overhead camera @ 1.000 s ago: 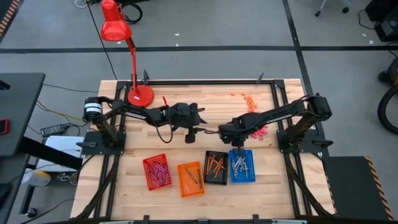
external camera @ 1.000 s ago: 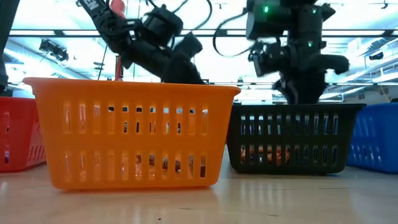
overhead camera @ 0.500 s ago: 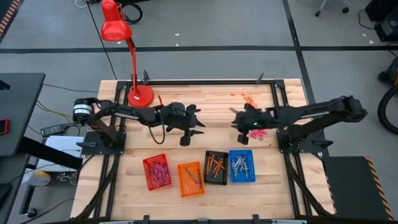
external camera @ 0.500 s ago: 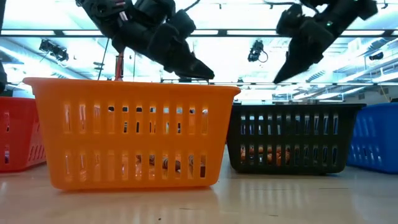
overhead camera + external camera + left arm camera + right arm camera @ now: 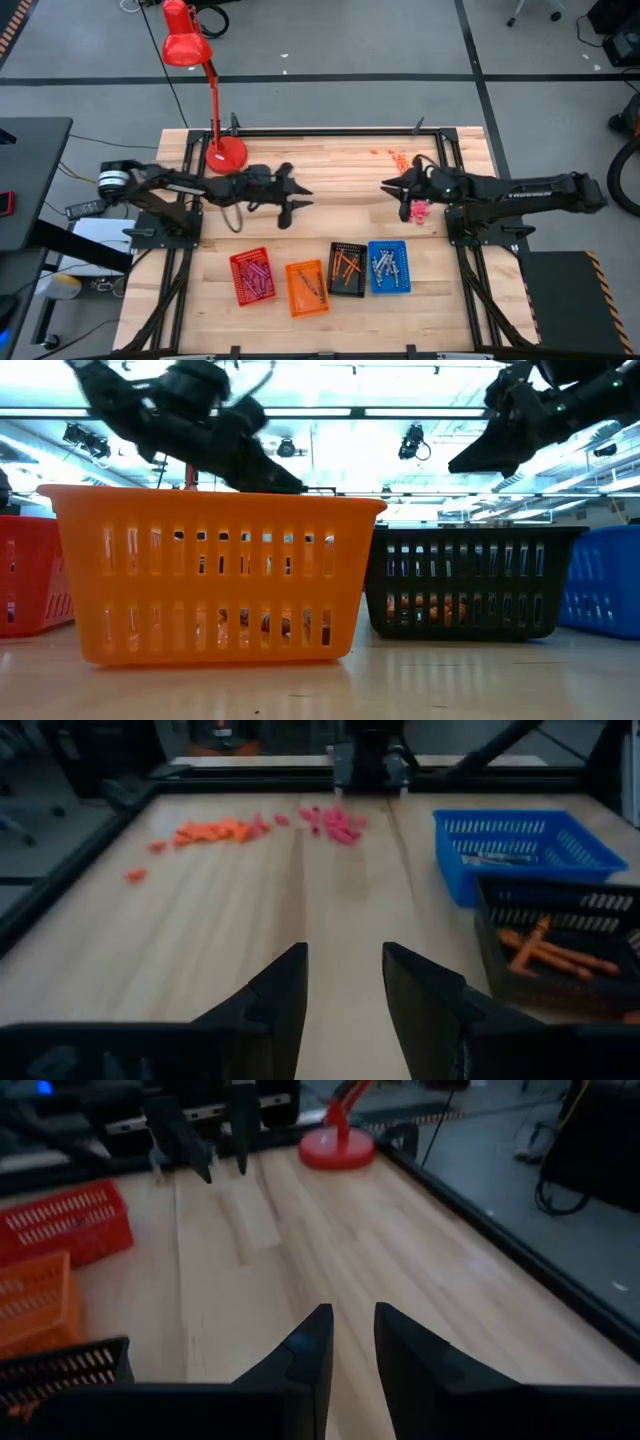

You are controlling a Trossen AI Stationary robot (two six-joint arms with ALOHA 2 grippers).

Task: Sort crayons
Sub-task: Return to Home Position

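Loose crayons lie on the table in two heaps at the far right: orange ones (image 5: pixel 400 158) (image 5: pixel 210 830) and magenta ones (image 5: pixel 418 210) (image 5: pixel 335 820). More crayons lie in four small baskets along the near edge: red (image 5: pixel 252 275), orange (image 5: pixel 306 288), black (image 5: pixel 347 268) and blue (image 5: pixel 388 266). My left gripper (image 5: pixel 295 200) (image 5: pixel 345 990) hangs open over the table's middle left, with nothing between its fingers. My right gripper (image 5: pixel 392 190) (image 5: pixel 352 1340) hangs open just left of the magenta heap, above the table, also holding nothing. Both point nearly level, toward each other.
A red desk lamp stands with its base (image 5: pixel 225 152) (image 5: pixel 335 1150) at the far left. A black frame rail (image 5: pixel 330 130) runs along the table's far edge. Bare wood (image 5: pixel 345 195) lies between the two grippers and in front of the baskets.
My right gripper has left the spot over the blue basket. It has risen, drawn back toward the table's right and far side, and tipped from pointing down to nearly level. My left gripper has drawn back toward the left edge, rising a little.
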